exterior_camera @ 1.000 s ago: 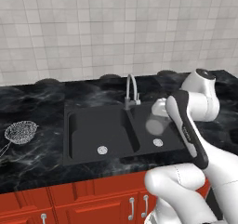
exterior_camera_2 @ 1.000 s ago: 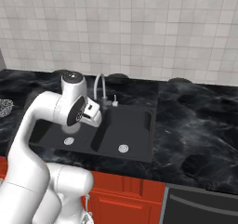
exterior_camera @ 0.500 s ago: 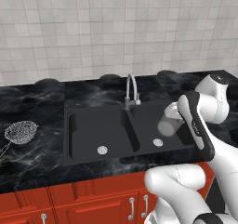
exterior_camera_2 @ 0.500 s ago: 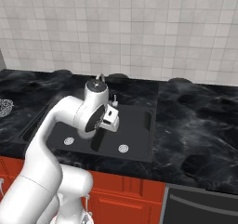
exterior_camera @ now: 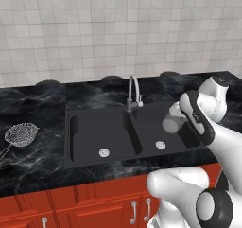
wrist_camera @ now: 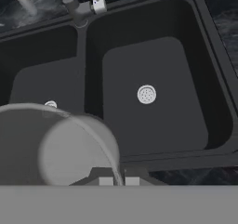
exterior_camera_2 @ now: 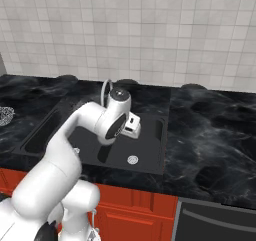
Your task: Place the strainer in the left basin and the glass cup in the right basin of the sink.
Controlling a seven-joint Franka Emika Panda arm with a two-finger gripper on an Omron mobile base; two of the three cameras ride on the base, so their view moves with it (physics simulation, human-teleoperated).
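My gripper (exterior_camera: pixel 178 117) is shut on the glass cup (exterior_camera: pixel 170 123), a pale translucent tumbler held above the right basin (exterior_camera: pixel 150 133) of the black sink. In the hand view the glass cup (wrist_camera: pixel 65 146) looms large at the lower left, with the right basin (wrist_camera: pixel 172 74) and its silver drain (wrist_camera: pixel 146 94) below and the left basin (wrist_camera: pixel 42 81) beside it. The mesh strainer (exterior_camera: pixel 21 133) lies on the counter far left of the left basin (exterior_camera: pixel 94 130); the right base view has the strainer (exterior_camera_2: pixel 5 115) at its left edge.
A curved silver faucet (exterior_camera: pixel 133 92) stands at the divider behind the basins, close to the left of my hand. Black marbled counter (exterior_camera: pixel 38 161) surrounds the sink, red cabinet doors (exterior_camera: pixel 94 203) run below, and a tiled wall rises behind.
My arm has swung to the right with the glass cup, from near the divider to over the right basin. The strainer has not moved.
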